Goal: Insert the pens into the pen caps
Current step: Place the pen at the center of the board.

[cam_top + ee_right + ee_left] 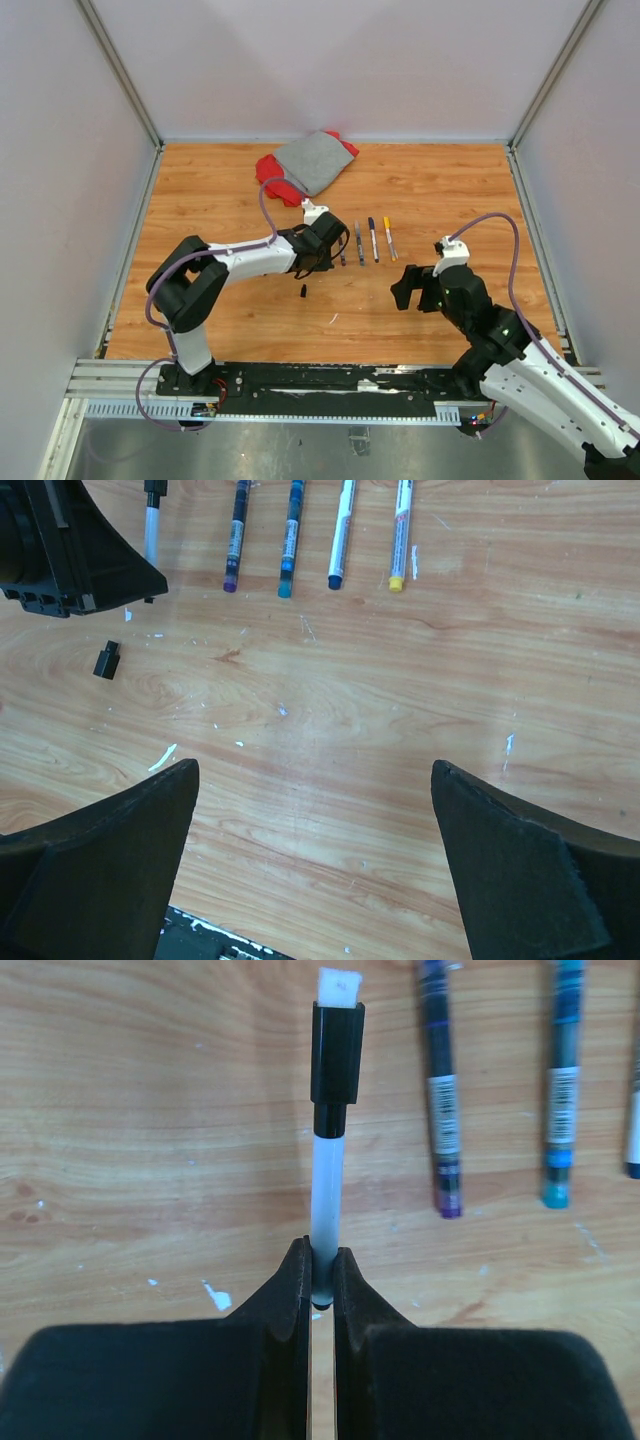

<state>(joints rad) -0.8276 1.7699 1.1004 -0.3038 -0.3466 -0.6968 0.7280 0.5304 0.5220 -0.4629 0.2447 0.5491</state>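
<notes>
My left gripper (pixel 320 1260) is shut on the near end of a pale-barrelled pen (pixel 327 1185). A black cap (pixel 337 1055) sits on that pen's far end. The pen points away from me, low over the wood. Beside it to the right lie several more pens in a row, with purple (pixel 236 535), teal (pixel 291 535), blue (pixel 341 530) and yellow (pixel 402 530) near ends. A loose black pen cap (pixel 107 660) lies on the wood near the left gripper (pixel 325 240). My right gripper (pixel 315 770) is open and empty, hovering nearer me than the row.
A grey cloth (pixel 313 160) and a red cloth (pixel 272 175) lie at the back of the wooden table (pixel 450 200). White walls with metal rails enclose the table. Small white scraps (pixel 163 757) dot the wood.
</notes>
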